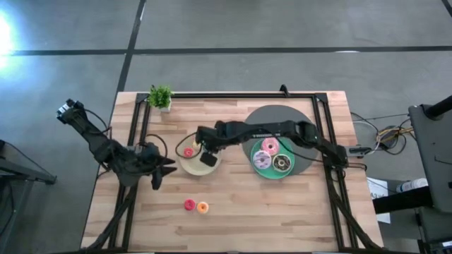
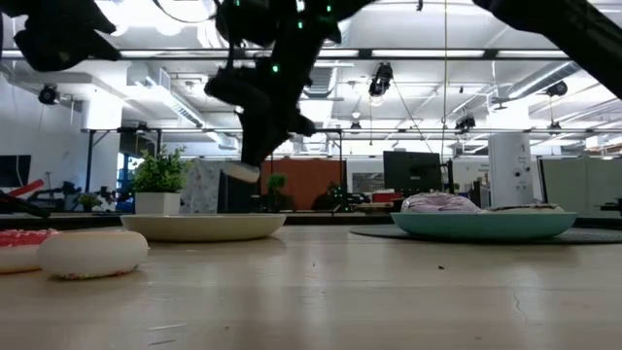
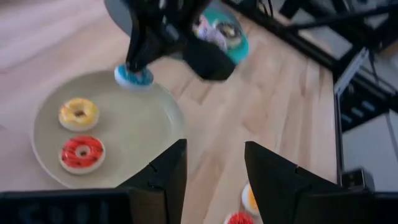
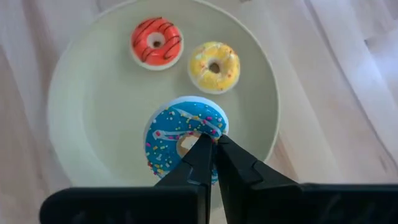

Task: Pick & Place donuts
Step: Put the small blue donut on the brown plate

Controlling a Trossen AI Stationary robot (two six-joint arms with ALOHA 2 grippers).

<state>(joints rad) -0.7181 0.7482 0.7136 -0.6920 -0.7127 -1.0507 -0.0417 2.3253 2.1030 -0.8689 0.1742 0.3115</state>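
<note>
Your right gripper (image 4: 208,152) is pinched shut on the blue donut (image 4: 180,140), held over the cream plate (image 4: 93,93) beside the red donut (image 4: 156,40) and yellow donut (image 4: 214,66); overhead, the arm hides it. The ring faces up. Your left gripper (image 3: 214,168) waits parted, empty

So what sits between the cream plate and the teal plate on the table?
Bare wood tabletop, then the edge of the grey round mat under the teal plate. In the high view only the right arm crosses above that stretch.
</note>
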